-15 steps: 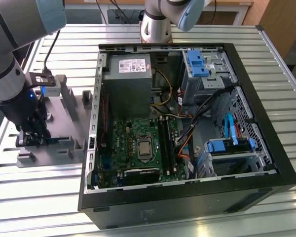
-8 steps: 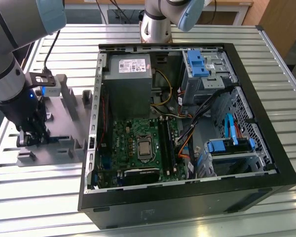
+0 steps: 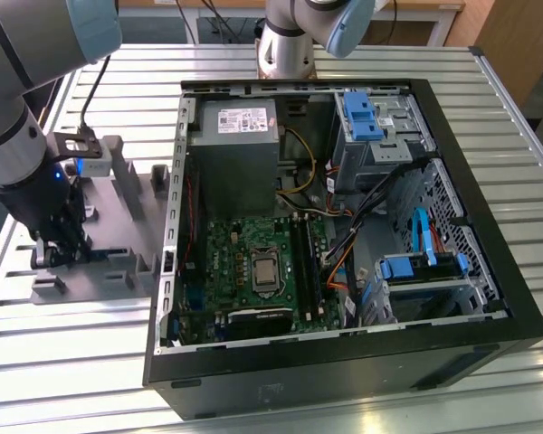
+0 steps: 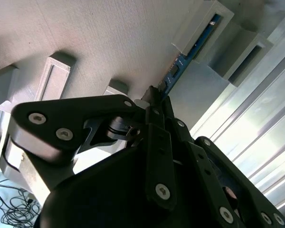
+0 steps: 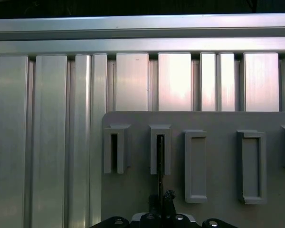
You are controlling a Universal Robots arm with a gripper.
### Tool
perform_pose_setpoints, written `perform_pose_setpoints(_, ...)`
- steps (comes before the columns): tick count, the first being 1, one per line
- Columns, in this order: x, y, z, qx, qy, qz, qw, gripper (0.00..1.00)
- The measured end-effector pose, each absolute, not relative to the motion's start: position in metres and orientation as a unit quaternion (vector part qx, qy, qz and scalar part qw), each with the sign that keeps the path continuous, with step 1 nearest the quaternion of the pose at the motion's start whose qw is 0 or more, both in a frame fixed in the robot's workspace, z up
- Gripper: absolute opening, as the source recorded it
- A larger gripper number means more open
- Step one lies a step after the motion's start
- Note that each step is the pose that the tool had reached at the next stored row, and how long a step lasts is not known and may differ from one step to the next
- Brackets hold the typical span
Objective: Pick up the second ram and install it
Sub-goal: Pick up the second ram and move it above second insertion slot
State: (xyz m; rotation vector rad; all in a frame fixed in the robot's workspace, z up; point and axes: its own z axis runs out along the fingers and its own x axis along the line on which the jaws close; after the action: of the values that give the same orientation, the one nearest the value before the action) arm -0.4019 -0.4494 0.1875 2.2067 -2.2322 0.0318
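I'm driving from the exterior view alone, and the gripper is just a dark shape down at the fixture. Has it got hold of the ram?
Observer: Yes. In the second wrist view the gripper is shut on one end of the second ram.
Operator: Is the stick free of the fixture?
Observer: No. Its far end sits in a slotted post of the grey fixture tray.
Operator: Lying flat or on edge?
Observer: On edge. The first wrist view shows it as a thin line running from that post to the gripper.
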Motion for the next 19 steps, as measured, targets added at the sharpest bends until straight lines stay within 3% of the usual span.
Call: perform_pose_setpoints(19,-0.4019,-0.4496,0.1955,0.703,-0.711,0.010,0.001,0.14)
